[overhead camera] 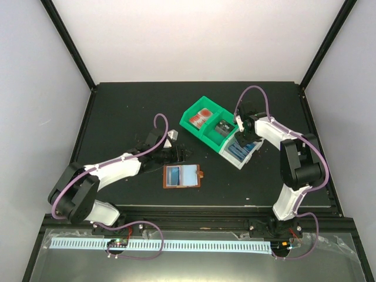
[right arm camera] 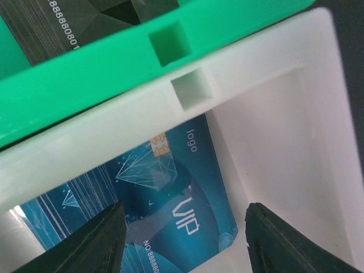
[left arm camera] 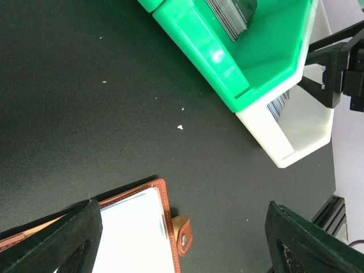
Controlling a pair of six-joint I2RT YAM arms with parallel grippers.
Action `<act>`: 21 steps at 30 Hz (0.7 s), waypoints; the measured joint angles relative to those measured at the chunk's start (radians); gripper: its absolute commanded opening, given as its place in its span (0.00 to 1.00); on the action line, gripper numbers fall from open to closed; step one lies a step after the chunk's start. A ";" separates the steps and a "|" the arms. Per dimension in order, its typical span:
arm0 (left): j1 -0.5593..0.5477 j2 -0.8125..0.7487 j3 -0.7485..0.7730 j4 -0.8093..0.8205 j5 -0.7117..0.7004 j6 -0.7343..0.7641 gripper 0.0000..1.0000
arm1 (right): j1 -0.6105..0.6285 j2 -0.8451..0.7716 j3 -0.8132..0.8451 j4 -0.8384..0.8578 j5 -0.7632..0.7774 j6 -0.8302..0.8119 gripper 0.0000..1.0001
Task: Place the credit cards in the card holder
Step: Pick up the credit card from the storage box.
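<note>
The card holder [overhead camera: 183, 175] lies open on the black table, reddish-brown, with a blue card showing in its left half. Its stitched edge [left arm camera: 161, 209] and snap tab [left arm camera: 183, 234] show in the left wrist view. My left gripper [overhead camera: 176, 154] hovers just behind it, open and empty [left arm camera: 182, 207]. Blue credit cards [right arm camera: 170, 187] lie stacked in the pale bin [right arm camera: 284, 142]. My right gripper [right arm camera: 185, 213] is open above that stack, one finger on each side, not touching it. Red cards [overhead camera: 200, 117] and dark cards [overhead camera: 223, 127] sit in the green bin [overhead camera: 194, 126].
The green bin's wall [left arm camera: 216, 57] and the pale bin [left arm camera: 307, 131] stand side by side at the back right, touching. Dark cards [right arm camera: 74, 23] show beyond the green wall [right arm camera: 85, 96]. The black frame posts border the table.
</note>
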 measured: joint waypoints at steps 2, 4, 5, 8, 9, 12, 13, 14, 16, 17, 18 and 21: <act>0.000 0.000 0.000 0.002 0.000 0.000 0.80 | 0.000 0.008 0.000 0.001 0.000 -0.002 0.60; 0.000 0.000 0.000 0.005 0.000 0.000 0.80 | 0.000 0.022 0.000 0.002 0.000 -0.001 0.61; 0.000 0.000 0.000 0.006 0.000 0.000 0.80 | 0.000 0.029 0.000 0.002 0.000 -0.001 0.61; 0.000 0.001 0.000 0.006 0.001 0.000 0.80 | 0.000 0.041 0.000 0.006 0.001 0.000 0.62; 0.000 0.002 0.000 0.006 0.001 0.001 0.80 | 0.000 0.043 0.000 0.006 0.001 0.000 0.62; 0.000 0.002 0.001 0.006 0.002 0.001 0.80 | 0.000 0.045 0.000 0.008 0.007 0.000 0.61; 0.000 0.002 0.001 0.006 0.002 0.001 0.80 | 0.000 0.046 0.000 0.008 0.010 0.001 0.60; 0.000 0.002 0.001 0.006 0.002 0.001 0.80 | 0.000 0.047 0.000 0.008 0.015 0.001 0.59; 0.000 0.002 0.001 0.006 0.002 0.001 0.80 | 0.000 0.050 0.000 0.008 0.034 0.007 0.57; 0.000 0.002 0.001 0.006 0.002 0.001 0.80 | 0.000 0.051 0.000 0.009 0.044 0.010 0.56; 0.000 0.002 0.001 0.006 0.002 0.001 0.80 | 0.000 0.052 0.000 0.008 0.051 0.013 0.55; 0.000 0.010 0.002 0.006 0.002 0.002 0.80 | 0.001 0.052 0.000 0.007 0.065 0.021 0.54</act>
